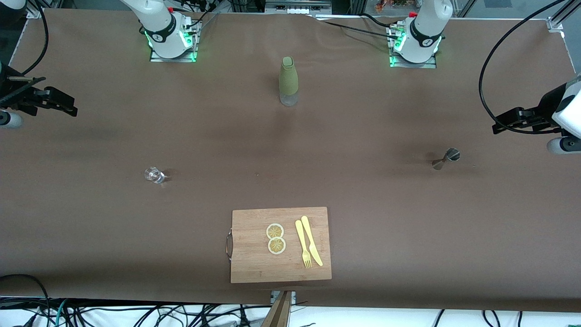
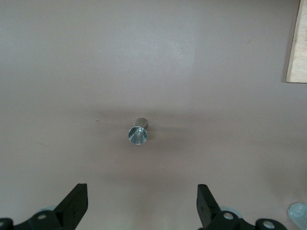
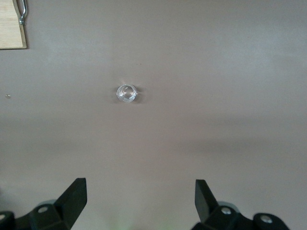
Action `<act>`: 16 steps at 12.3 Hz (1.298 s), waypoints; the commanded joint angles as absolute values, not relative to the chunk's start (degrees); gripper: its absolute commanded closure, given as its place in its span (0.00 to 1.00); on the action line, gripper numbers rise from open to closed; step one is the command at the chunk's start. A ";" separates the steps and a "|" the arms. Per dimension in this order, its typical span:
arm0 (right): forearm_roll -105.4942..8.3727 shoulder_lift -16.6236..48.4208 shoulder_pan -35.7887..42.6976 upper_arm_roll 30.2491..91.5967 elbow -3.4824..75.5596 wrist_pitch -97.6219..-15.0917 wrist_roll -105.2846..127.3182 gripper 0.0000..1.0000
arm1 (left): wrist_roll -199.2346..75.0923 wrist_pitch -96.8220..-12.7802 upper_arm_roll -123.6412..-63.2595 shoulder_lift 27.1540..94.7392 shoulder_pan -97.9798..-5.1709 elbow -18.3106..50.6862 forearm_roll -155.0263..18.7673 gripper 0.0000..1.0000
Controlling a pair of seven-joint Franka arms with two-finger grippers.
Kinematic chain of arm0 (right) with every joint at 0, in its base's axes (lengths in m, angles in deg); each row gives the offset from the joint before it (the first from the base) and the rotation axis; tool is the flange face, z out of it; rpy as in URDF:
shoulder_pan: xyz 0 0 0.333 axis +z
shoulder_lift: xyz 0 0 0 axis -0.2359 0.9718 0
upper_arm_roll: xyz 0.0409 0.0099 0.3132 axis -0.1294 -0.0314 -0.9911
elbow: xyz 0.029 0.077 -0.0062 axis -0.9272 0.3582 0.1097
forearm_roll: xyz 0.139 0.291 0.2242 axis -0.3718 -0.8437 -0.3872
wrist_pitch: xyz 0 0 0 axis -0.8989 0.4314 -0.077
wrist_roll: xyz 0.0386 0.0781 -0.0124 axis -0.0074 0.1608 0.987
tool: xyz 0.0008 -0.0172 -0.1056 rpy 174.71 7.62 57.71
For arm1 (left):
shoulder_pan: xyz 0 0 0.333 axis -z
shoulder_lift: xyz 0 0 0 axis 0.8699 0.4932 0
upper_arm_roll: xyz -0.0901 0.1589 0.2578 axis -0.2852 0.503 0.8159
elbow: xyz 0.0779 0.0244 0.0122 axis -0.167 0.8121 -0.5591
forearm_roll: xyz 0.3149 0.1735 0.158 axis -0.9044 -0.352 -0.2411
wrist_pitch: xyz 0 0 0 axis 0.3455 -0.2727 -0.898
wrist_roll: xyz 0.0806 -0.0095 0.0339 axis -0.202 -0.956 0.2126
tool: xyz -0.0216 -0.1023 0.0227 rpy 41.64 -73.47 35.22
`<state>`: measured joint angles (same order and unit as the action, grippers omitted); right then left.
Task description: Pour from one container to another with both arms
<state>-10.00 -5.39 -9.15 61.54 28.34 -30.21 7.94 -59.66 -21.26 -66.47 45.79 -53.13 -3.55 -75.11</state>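
Fingers spread on both the left gripper (image 2: 142,206) and right gripper (image 3: 140,203), holding nothing; next, descend onto jigger (image 2: 138,133) and glass (image 3: 126,93) on the worktop (image 1: 363,190).

No words, numbers or brand names can be read anywhere in these views — not on the bottle (image 1: 288,81), the glass (image 1: 154,175), the jigger (image 1: 446,158) or the board (image 1: 280,244). Each arm's base joint carries a small dark round mark — too small to make out.
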 commanded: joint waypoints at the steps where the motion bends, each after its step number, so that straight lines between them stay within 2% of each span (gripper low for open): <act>1: -11.01 -5.37 -9.51 61.54 27.89 -30.12 7.92 0.00 | -60.10 -28.11 -67.47 39.42 -53.77 6.48 -74.84 0.00; 2: -11.01 -5.37 -9.51 61.54 27.90 -30.12 7.92 0.00 | -60.10 -30.43 -67.57 36.85 -53.68 10.65 -74.84 0.00; 3: -11.01 -5.37 -9.51 61.54 27.90 -30.03 8.01 0.00 | -60.10 -30.71 -67.74 36.38 -53.68 11.48 -74.92 0.00; 16: -11.01 -5.37 -9.51 61.54 27.90 -30.03 8.09 0.00 | -57.92 -29.22 -67.39 36.64 -55.87 11.31 -75.54 0.00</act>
<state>-10.00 -5.38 -9.15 61.54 28.34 -30.21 7.94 -59.54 -29.16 -66.98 38.08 -54.14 9.91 -75.11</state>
